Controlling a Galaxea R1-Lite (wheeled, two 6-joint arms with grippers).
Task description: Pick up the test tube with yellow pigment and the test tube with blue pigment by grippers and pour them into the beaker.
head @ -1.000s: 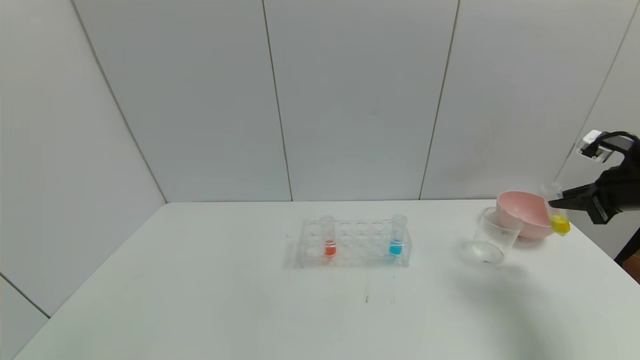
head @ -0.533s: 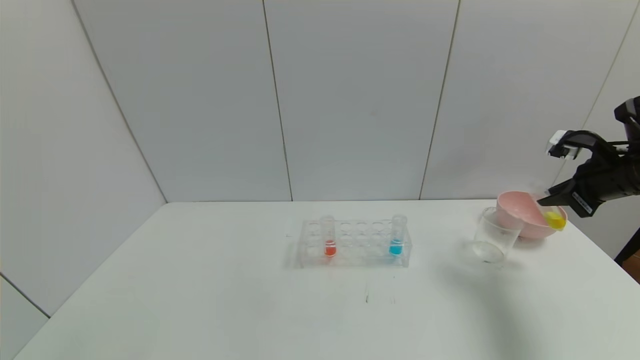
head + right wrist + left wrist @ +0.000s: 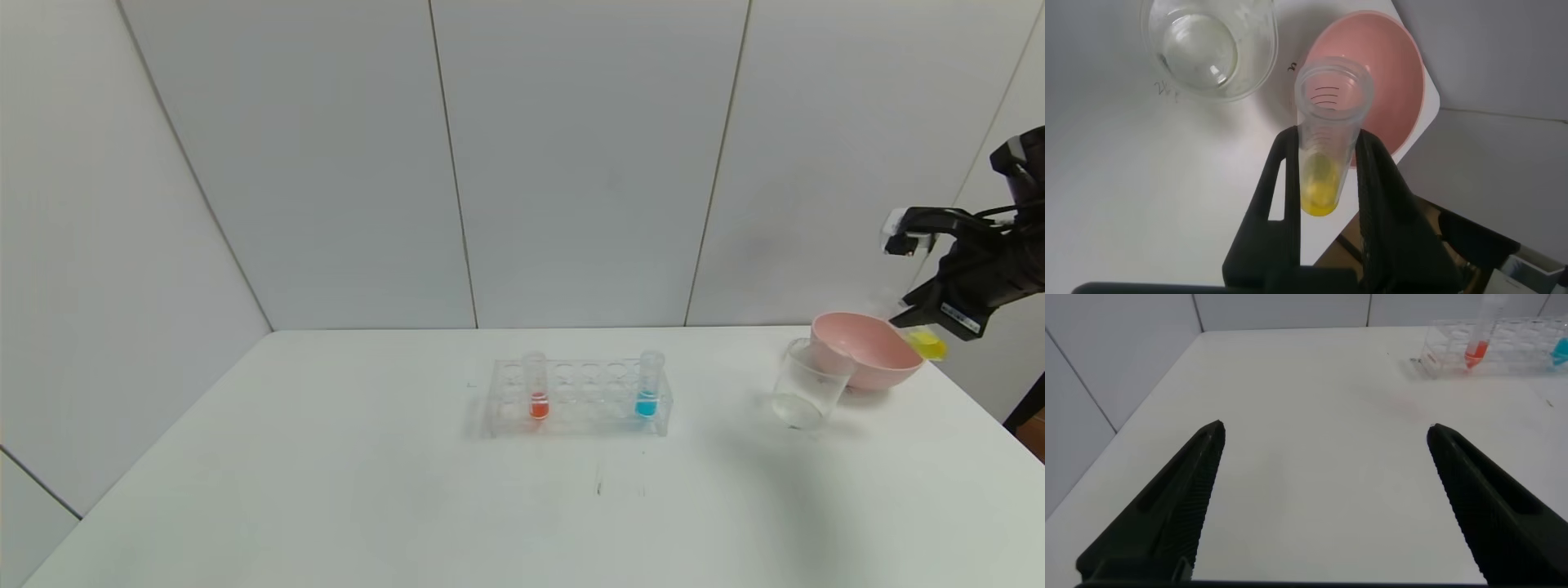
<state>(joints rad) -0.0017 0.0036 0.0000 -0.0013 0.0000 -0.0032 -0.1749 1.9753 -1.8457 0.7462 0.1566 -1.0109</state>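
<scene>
My right gripper [image 3: 914, 320] is shut on the test tube with yellow pigment [image 3: 927, 343], raised at the table's far right, at the right side of the pink bowl. In the right wrist view the tube [image 3: 1323, 155] sits between the fingers [image 3: 1284, 196], tilted, its open mouth pointing toward the bowl and beaker [image 3: 1208, 45]. The clear beaker [image 3: 808, 384] stands in front of the bowl, to the left of the tube. The test tube with blue pigment [image 3: 648, 385] stands upright in the rack's right end. My left gripper [image 3: 1324, 434] is open over bare table, out of the head view.
A pink bowl [image 3: 865, 349] sits just behind the beaker near the table's right edge. The clear tube rack [image 3: 578, 397] stands mid-table and also holds a red-liquid tube [image 3: 536, 387]. The table's right edge lies under the right gripper.
My right gripper has risen and turned, tipping the yellow tube from nearly upright to tilted; the yellow end has moved up and slightly right. The rack and beaker have not moved.
</scene>
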